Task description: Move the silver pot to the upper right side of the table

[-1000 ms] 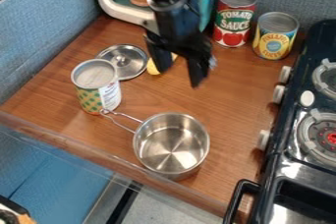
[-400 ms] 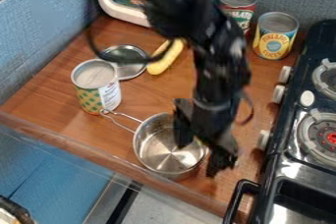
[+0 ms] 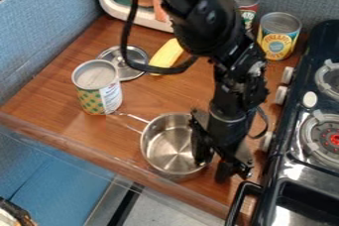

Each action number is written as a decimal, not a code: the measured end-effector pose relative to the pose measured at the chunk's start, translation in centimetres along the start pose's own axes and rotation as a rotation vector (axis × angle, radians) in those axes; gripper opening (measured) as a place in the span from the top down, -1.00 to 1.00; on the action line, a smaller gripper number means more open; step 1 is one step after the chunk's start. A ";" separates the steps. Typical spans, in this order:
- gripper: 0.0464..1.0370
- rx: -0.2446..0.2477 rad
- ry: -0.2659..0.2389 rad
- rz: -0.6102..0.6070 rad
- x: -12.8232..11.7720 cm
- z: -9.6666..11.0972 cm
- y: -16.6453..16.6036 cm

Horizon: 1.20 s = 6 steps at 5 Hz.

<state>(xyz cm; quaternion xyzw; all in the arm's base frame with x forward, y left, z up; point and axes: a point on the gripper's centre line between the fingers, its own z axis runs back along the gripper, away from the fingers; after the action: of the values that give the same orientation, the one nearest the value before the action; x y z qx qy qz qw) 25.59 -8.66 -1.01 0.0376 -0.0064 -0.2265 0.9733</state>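
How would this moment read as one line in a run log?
gripper: open, astride right rim | silver pot: on table, near edge | lid: off, beside can | upper-right placement: pending

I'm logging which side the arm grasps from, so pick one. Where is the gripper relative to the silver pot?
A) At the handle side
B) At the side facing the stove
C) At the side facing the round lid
B: the gripper is at the side of the silver pot facing the stove, across from the handle.
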 end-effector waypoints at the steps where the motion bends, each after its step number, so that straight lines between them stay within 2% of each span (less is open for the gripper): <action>1: 0.35 -0.009 -0.035 -0.024 -0.7 1.3 -0.2; 2: 0.78 -0.021 -0.079 -0.006 -0.4 3.7 -0.1; 3: 0.97 -0.058 -0.121 0.109 2.2 6.1 1.6; 4: 0.94 -0.089 -0.118 0.160 4.9 6.5 2.5; 5: 0.63 -0.096 -0.100 0.179 5.3 5.2 2.5; 6: 0.11 -0.074 -0.054 0.160 3.0 3.4 0.7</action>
<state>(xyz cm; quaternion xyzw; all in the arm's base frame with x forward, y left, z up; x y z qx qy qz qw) 28.50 -9.66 2.38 -0.0049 -0.0272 -0.1489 0.9885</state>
